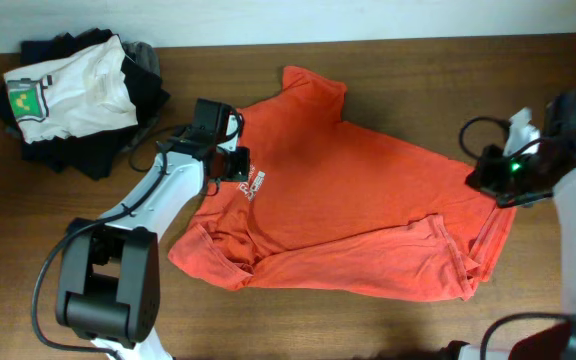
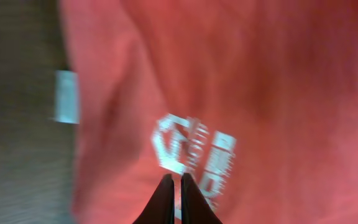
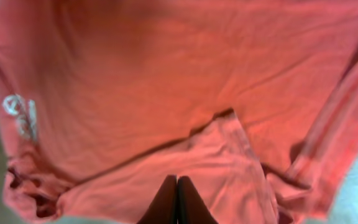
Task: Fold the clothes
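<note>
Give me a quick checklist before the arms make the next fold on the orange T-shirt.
1. Orange T-shirt lying flat: not ok, lower edge folded over and wrinkled.
2. Left gripper empty: ok, jaws shut above the white lettering.
3. Right gripper empty: ok, jaws shut over the folded flap.
4. Clothes pile apart from the shirt: ok.
</note>
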Controlling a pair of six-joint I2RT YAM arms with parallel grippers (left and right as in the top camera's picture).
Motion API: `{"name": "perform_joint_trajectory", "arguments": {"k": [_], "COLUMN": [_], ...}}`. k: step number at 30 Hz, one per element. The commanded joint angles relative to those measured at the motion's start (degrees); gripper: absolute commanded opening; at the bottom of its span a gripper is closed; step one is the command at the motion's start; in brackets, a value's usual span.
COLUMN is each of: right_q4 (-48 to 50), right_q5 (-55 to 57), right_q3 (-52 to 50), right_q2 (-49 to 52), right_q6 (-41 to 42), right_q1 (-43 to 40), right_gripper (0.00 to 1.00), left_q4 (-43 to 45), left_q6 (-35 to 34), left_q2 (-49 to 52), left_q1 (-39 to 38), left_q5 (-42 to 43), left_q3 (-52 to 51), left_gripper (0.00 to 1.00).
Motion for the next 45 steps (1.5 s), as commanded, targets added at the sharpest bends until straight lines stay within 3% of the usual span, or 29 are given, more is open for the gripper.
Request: {"name": "perform_joint_trajectory", "arguments": {"k": [1,11,28,30,33,36,39,45], "right_q4": [4.6,7.6,7.6,7.6,7.5,7.5,8.0,8.6], "right_q5": [-0.2,-0.2,-0.1,-0.1,-0.1,-0.1,-0.1,0.3], "right_q3": [-6.1,-8.4,-9.1,-9.4,-9.4,-9.4,-9.4,-9.4], "right_q2": [0.1,0.1,0.1,0.1,0.1,0.1,0.1,0.1], "right_q6": [2.4,3.5,3.5,3.5,3.5,3.5,3.5,3.5], "right_q1": [0.5,0.5,0.5,0.5,0.5,0.5,0.5,1.4], "right_gripper": [0.04,0.04,0.05,0.05,0.05,0.05,0.05,0.10], "left_q4": [1.0,7.9,10.3,9.3,5.7,1.1,-1.9,-8.0], "left_q6": [-1.1,-1.1,-1.1,-2.4,-9.0,-9.0,-9.1,-16.6], "left_q2": [0.4,5.0,11.6,12.4,12.3,12.3,12.3,9.0], "left_q1": [2.0,5.0,4.7,4.8,6.0,8.7,10.3,10.5], "left_q5": [-5.1,1.6,1.3,-2.5,-15.1,-24.7,-30.0,-40.3], "left_q3": [-0.1,-0.1,-0.1,-0.1,-0.1,0.2,0.8,4.4], "left_gripper": [0.05,0.02,0.02,0.01,0.02,0.01,0.01,0.01]}}
